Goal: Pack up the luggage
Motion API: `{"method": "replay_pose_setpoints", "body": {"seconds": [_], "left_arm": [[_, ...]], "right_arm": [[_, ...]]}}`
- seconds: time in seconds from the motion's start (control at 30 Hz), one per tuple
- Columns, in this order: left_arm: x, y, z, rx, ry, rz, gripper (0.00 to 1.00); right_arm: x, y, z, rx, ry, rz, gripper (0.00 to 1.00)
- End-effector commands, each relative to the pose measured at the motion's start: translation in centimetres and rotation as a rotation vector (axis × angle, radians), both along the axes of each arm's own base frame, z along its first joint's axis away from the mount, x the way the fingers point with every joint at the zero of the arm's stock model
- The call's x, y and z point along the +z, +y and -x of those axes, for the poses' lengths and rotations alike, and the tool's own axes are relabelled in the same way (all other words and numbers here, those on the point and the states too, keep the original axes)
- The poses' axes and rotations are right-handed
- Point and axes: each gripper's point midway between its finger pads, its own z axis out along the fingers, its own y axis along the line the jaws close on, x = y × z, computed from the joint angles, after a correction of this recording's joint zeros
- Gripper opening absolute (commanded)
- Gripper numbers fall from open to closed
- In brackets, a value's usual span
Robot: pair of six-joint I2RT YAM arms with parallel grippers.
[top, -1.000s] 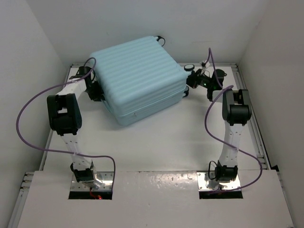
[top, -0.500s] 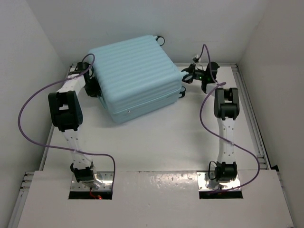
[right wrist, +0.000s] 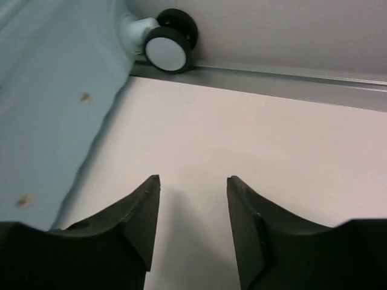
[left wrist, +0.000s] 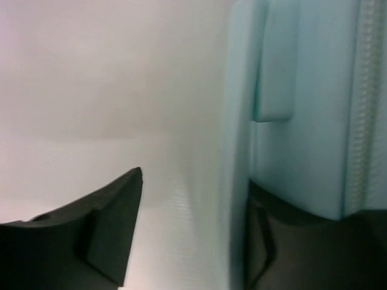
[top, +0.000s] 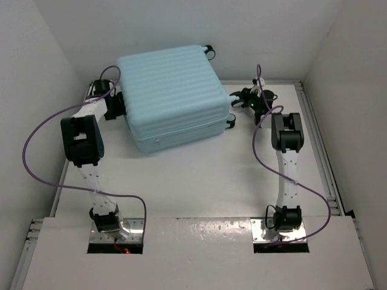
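Note:
The luggage point(top: 172, 90) is a pale aqua ribbed hard-shell suitcase lying closed and flat at the back of the table. My left gripper point(top: 118, 104) stands open at its left side. In the left wrist view the luggage point(left wrist: 302, 121) fills the right half, and the left gripper point(left wrist: 195, 181) has the luggage's edge between its fingers, its right finger close against the shell. My right gripper point(top: 237, 98) stands open by the luggage's right side. In the right wrist view the right gripper point(right wrist: 193, 179) is empty above the table, beside the luggage point(right wrist: 54, 90) and one black wheel point(right wrist: 166, 51).
White walls close in the table on the left, back and right. A metal rail point(right wrist: 272, 81) runs along the back edge behind the wheel. Another black wheel point(top: 209, 49) sticks out at the luggage's far corner. Purple cables loop off both arms.
Both grippers have gone from shut to open. The luggage has slid back and turned a little. The right gripper has come down beside the luggage's right side.

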Motion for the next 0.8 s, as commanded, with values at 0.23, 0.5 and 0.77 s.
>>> {"method": "replay_pose_setpoints", "body": {"seconds": [0.23,0.5,0.77], "left_arm": [[10.2,-1.8,-0.9,-0.079,-0.284,-0.056,0.85],[17.7,-0.8,2.6,0.005,-0.513,0.073,0.97],[25.5,-4.6,3.7,-0.221,-0.74,0.346,0.96]], "right_arm": [[13.3,-1.5,5.0,0.021,-0.203,0.01,0.52],[15.9,1.7,6.0,0.126,-0.223,-0.024,0.49],[16.1,1.8,5.1,0.131,-0.225,-0.019,0.49]]}}
